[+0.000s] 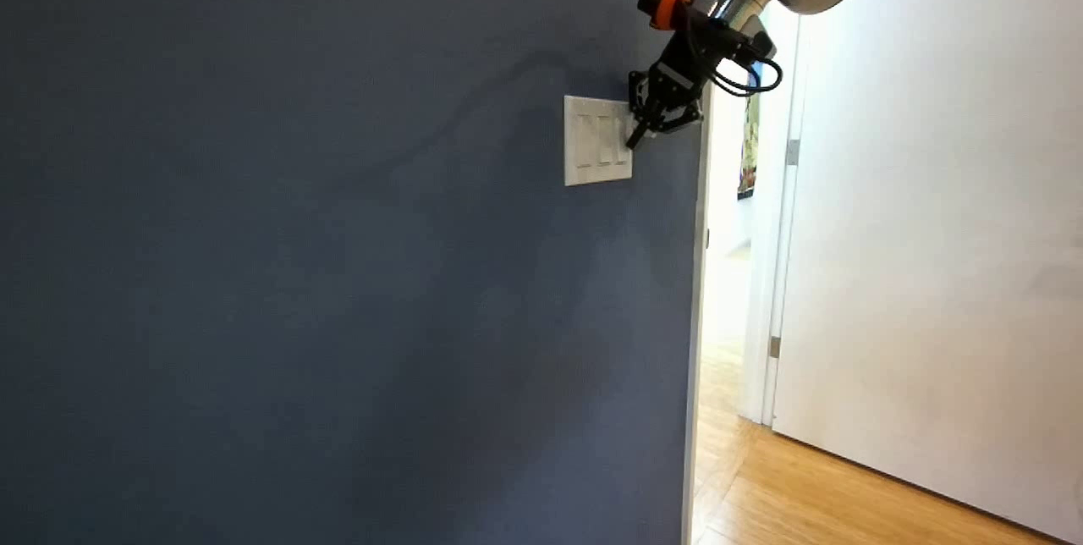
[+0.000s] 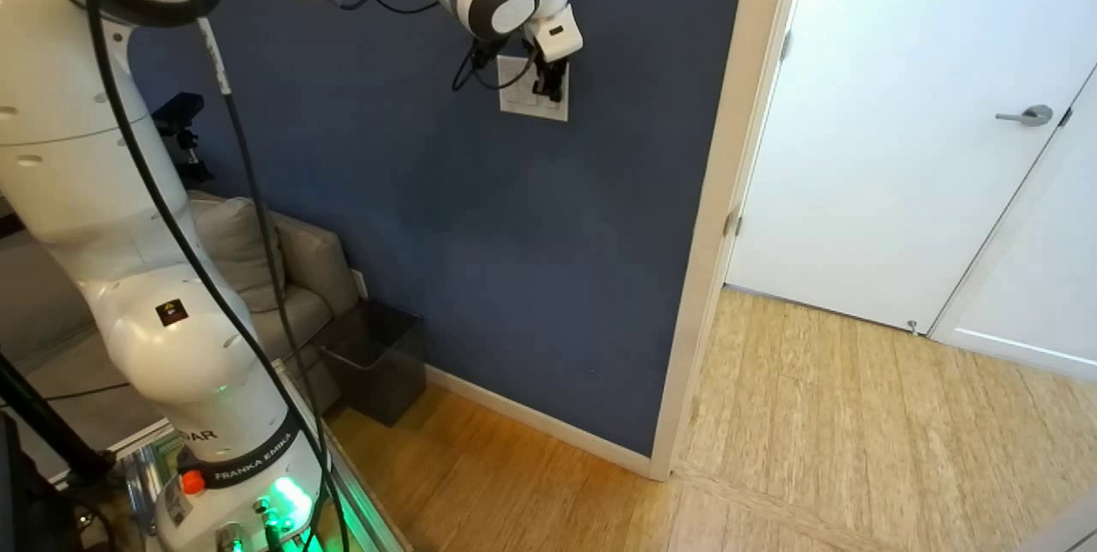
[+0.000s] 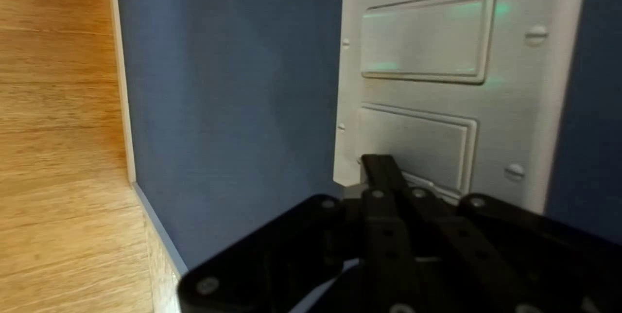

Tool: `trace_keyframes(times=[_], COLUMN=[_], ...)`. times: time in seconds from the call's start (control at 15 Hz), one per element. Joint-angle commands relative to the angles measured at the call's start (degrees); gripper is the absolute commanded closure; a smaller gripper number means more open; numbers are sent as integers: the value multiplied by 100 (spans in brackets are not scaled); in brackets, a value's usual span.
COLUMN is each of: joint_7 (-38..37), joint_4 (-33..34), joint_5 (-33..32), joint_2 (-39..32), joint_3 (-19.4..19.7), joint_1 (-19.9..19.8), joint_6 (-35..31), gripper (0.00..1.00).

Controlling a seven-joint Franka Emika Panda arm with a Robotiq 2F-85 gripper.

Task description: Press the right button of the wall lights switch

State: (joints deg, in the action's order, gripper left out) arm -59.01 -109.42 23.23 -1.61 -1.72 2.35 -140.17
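Observation:
A white wall switch plate with three wide buttons sits on the dark blue wall; it also shows in an exterior view and in the wrist view. Its right button is the one nearest my gripper, and it is partly covered by the fingers. My gripper is shut and empty, its two black fingertips together. The tips are over the lower part of the right button, at or very near its surface; I cannot tell whether they touch. The gripper also shows in both exterior views.
A white door frame stands just right of the plate, with a white door beyond. A grey sofa and a dark wastebasket stand by the wall below the arm. Black cables hang along the arm.

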Motion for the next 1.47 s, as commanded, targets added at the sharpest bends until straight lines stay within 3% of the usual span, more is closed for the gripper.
trace_keyframes(times=[0.0, 0.67, 1.2, 1.33, 1.4], joint_7=[-271, -347, -62, 499, 836], joint_4=[19, -86, -113, -39, -86], joint_5=[-32, -150, -725, -868, -834], joint_2=[5, 231, 694, 908, 1083], joint_3=[-63, -74, -34, -29, -33], joint_1=[61, 42, -42, -44, -29], joint_6=[-377, -339, 1329, 2011, 2136], gripper=[100, 100, 100, 100, 74])
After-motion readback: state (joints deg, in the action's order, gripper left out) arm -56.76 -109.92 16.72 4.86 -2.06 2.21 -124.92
